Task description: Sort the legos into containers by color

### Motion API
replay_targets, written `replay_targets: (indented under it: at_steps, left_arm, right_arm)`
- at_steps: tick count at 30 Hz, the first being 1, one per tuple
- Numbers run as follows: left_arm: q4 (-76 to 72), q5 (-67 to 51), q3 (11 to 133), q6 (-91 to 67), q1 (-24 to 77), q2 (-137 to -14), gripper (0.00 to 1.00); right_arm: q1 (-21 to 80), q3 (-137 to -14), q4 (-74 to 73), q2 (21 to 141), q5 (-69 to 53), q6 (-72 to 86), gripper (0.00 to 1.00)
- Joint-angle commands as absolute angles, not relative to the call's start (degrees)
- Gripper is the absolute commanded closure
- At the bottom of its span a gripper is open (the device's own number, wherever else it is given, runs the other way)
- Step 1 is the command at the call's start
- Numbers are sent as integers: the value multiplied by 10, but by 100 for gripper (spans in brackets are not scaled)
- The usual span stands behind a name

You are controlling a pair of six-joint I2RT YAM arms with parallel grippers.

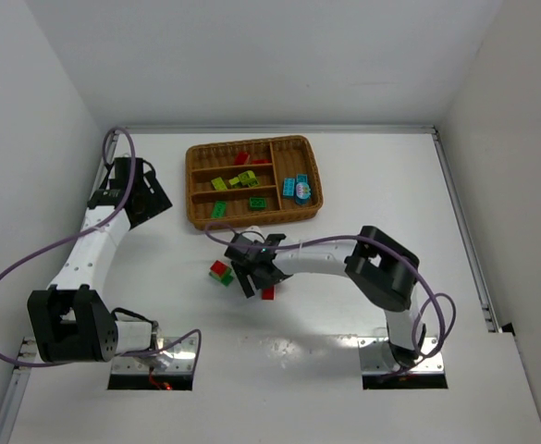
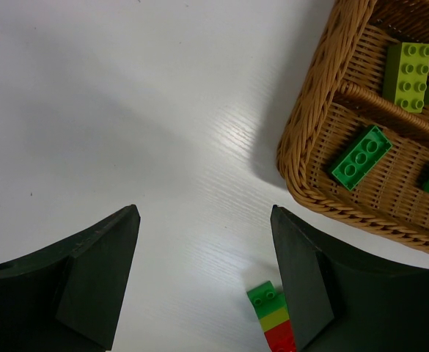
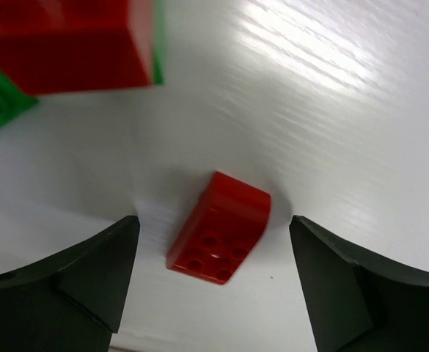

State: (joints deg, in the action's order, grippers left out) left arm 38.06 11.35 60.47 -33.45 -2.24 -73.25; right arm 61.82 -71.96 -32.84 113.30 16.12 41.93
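A brown wicker tray (image 1: 195, 199) stands at the back centre, holding red (image 1: 242, 158), yellow-green (image 1: 219, 183), green (image 1: 218, 210) and cyan (image 1: 297, 188) bricks in its slots. A loose red brick (image 1: 267, 294) lies on the table. In the right wrist view it (image 3: 220, 227) lies between the open fingers of my right gripper (image 3: 214, 220), untouched. My right gripper (image 1: 256, 276) hovers just over it. A red and green stack (image 1: 220, 273) lies to its left and shows in the right wrist view (image 3: 67, 44). My left gripper (image 1: 157, 203) is open and empty, left of the tray.
The left wrist view shows the open left gripper (image 2: 204, 213) over bare table, the tray corner (image 2: 309, 169) with a green brick (image 2: 361, 156) and a yellow-green brick (image 2: 408, 75), and a green, yellow and red stack (image 2: 273, 319). White walls enclose the table.
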Motion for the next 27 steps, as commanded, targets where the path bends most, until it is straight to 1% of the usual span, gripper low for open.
replay_targets:
  at_steps: [1, 2, 5, 7, 9, 10, 11, 12, 14, 15, 19, 22, 25, 26, 27]
  left_arm:
    - [371, 113, 606, -329, -28, -713, 22]
    - [371, 113, 606, -329, -28, -713, 22]
    - [371, 113, 606, -329, -28, -713, 22]
    - [371, 113, 606, -329, -28, -713, 22]
    - [371, 107, 606, -329, -28, -713, 23]
    - [371, 107, 606, -329, -28, -713, 23]
    - [371, 107, 606, -329, -28, -713, 23]
    - [371, 107, 606, -329, -28, -713, 23]
    - [371, 107, 606, -329, -28, -713, 23]
    - [371, 107, 606, -329, -28, -713, 23]
    - [371, 95, 611, -323, -28, -708, 23]
    - [371, 95, 611, -323, -28, -708, 23]
    - [371, 95, 611, -318, -28, -708, 23]
    - [371, 101, 611, -318, -28, -708, 23]
    - [371, 101, 611, -318, -28, -708, 23]
  right_arm:
    - [611, -692, -363, 1107, 182, 457, 18]
    - [611, -692, -370, 1107, 182, 457, 20]
    - [606, -686, -365, 1101, 177, 457, 30]
    - [606, -686, -365, 1096, 177, 457, 42]
    - [606, -686, -350, 1096, 169, 457, 50]
    - [606, -681, -342, 1089, 162, 451, 58]
    - [606, -681, -342, 1082, 162, 451, 63]
    - [606, -681, -333, 1082, 170, 451, 71]
    - [600, -681, -333, 1060, 192, 444, 77]
    - [591, -681, -333, 1051, 206, 444, 82]
    - [539, -681, -309, 991, 226, 385, 82]
    - [494, -733, -303, 983, 232, 350, 81]
    - [456, -821, -303, 1022, 232, 330, 81]
    - [447, -847, -308, 1059, 232, 320, 81]
    - [439, -904, -308, 1079, 227, 314, 81]
